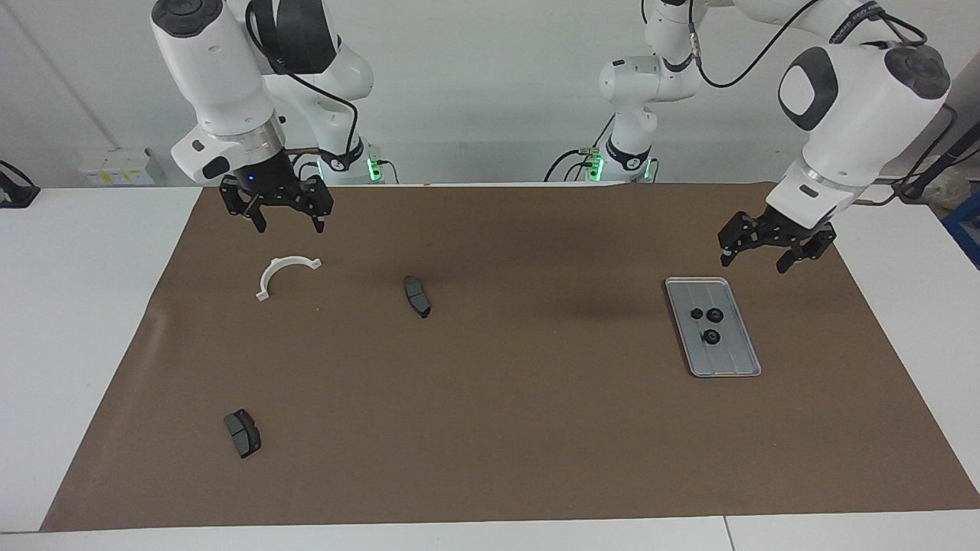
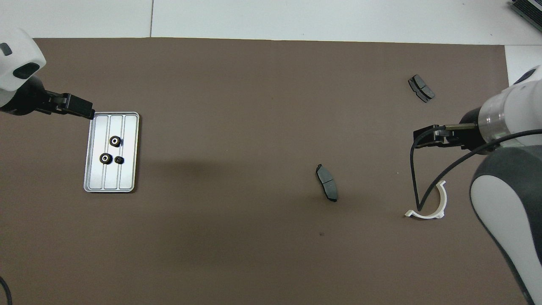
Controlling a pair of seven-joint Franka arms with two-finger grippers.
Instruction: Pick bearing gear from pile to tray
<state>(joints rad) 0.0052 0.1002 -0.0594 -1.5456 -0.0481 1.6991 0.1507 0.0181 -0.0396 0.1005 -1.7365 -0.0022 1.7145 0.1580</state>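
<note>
The silver tray (image 1: 735, 360) (image 2: 127, 178) lies on the brown mat toward the left arm's end. Three small black bearing gears (image 1: 710, 337) (image 2: 115, 141) lie in it. Of the pile, a white half-ring bracket (image 1: 285, 274) (image 2: 436, 203) and two dark grey pads (image 1: 417, 296) (image 2: 327, 188) lie scattered toward the right arm's end. The only black round pieces I see are in the tray. My left gripper (image 1: 754, 260) (image 2: 87, 111) hangs open and empty over the mat beside the tray. My right gripper (image 1: 289, 222) (image 2: 419, 140) hangs open and empty over the mat by the bracket.
The second pad (image 1: 243, 433) (image 2: 421, 88) lies farthest from the robots, near the mat's edge. The brown mat (image 1: 536, 428) covers most of the white table. A black cable (image 2: 417, 186) hangs from the right arm over the bracket.
</note>
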